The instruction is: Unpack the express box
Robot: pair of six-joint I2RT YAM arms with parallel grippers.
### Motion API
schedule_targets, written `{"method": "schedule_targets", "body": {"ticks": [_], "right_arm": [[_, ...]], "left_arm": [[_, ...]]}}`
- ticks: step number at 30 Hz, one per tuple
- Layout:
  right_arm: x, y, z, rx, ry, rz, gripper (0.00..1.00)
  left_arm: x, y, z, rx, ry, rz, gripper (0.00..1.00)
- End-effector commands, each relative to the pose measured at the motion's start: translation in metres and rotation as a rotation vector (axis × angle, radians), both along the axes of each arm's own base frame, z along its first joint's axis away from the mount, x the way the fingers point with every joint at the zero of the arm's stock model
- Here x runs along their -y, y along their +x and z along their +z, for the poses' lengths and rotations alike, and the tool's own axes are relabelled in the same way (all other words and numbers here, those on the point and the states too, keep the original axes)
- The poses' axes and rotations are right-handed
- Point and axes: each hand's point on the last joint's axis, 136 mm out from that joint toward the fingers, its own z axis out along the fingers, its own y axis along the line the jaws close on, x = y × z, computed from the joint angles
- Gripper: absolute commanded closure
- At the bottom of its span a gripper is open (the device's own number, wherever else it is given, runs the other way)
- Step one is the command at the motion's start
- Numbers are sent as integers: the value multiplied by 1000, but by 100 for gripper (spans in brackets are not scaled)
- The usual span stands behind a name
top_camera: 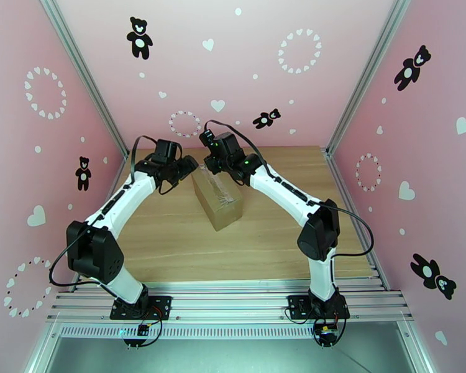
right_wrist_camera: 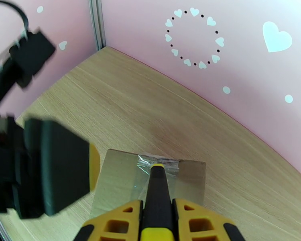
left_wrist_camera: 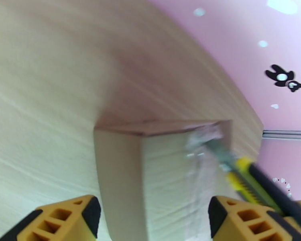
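The express box [top_camera: 217,199], brown cardboard with clear tape along its top, lies slanted mid-table. My right gripper [right_wrist_camera: 157,205] is shut on a yellow-black utility knife [right_wrist_camera: 156,185]. The knife's tip rests on the tape [right_wrist_camera: 158,162] at the box's far end. In the left wrist view the knife [left_wrist_camera: 247,177] comes in from the right onto the taped top of the box [left_wrist_camera: 166,177]. My left gripper [left_wrist_camera: 152,209] stands open at the far left end of the box, its yellow fingers [left_wrist_camera: 70,217] on either side of a long edge. I cannot tell whether they touch it.
The wooden table [top_camera: 171,244] is closed in by pink walls on the left, back and right. Aluminium rails [top_camera: 233,293] run along the near edge by the arm bases. Both arms [top_camera: 283,191] reach over the back half of the table.
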Motion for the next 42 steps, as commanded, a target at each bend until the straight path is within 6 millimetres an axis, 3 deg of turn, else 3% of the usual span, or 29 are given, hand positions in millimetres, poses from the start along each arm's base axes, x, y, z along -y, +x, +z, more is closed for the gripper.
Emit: {"method": "schedule_targets", "body": {"ticks": [1,9,23,42], "right_arm": [[6,-12,-16,-60,-36,-5,100],[5,-13,-18,-76,-27,-7,100],[5,-12,-19,-76,-34,-10,100],[3,-19,-15,-75,-34,-3,100]], "left_arm": [[-5,14,-18,-41,18,-41,24],[16,36,-31,-28,-9,-185,25],[23,39,-35,-9,6,-256,25],[20,36,-89,-174,-2,-206,27]]}}
